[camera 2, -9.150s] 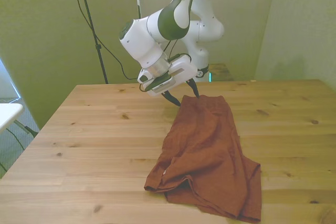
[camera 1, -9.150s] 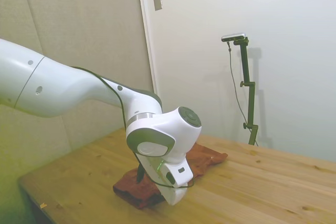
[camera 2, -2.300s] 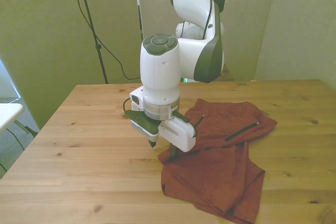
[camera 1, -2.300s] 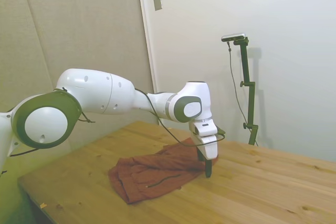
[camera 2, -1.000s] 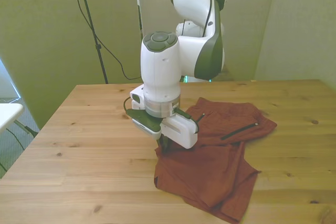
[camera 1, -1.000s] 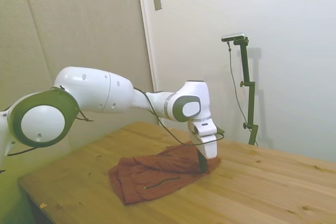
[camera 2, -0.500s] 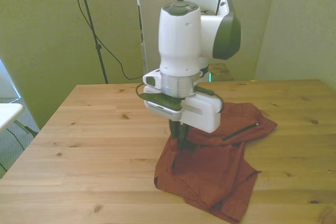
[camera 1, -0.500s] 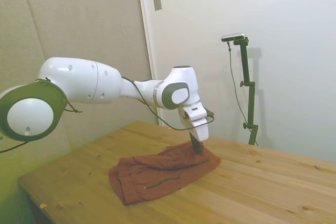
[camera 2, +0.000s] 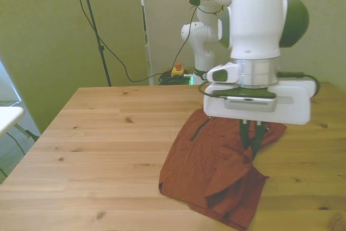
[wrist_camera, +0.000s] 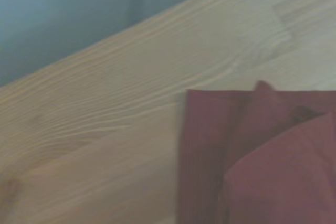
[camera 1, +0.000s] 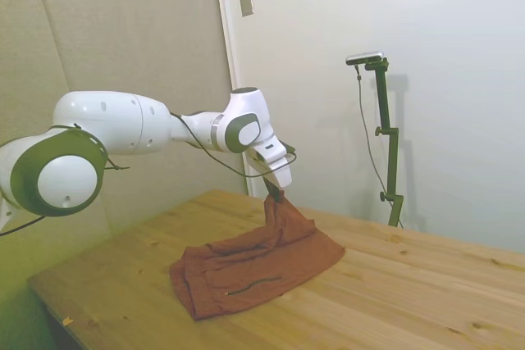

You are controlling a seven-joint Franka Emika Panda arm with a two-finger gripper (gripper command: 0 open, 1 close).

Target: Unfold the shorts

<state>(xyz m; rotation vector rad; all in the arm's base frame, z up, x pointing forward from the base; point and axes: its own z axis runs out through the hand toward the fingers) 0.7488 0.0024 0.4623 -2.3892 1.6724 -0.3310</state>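
The pincer (camera 1: 276, 195) is clenched on a fold of the shorts (camera 1: 254, 266), lifting it into a peak above the desk (camera 2: 97, 150). The rest lies crumpled toward the desk's near edge in the front view. Plain walls (camera 1: 459, 79) stand behind.

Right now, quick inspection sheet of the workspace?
Surface: wooden table, bare apart from the cloth.
Job's things: shorts, rust-coloured, still bunched and wrinkled; one part pulled up off the table into a peak, the rest lying on the wood.
Clutter: nothing seen.
Pincer: pincer shut on the raised fold of the shorts, above the table.
Cables: black cable looped along the arm; black cable against the back wall.
Surroundings: plain walls; small red-topped object behind the table.
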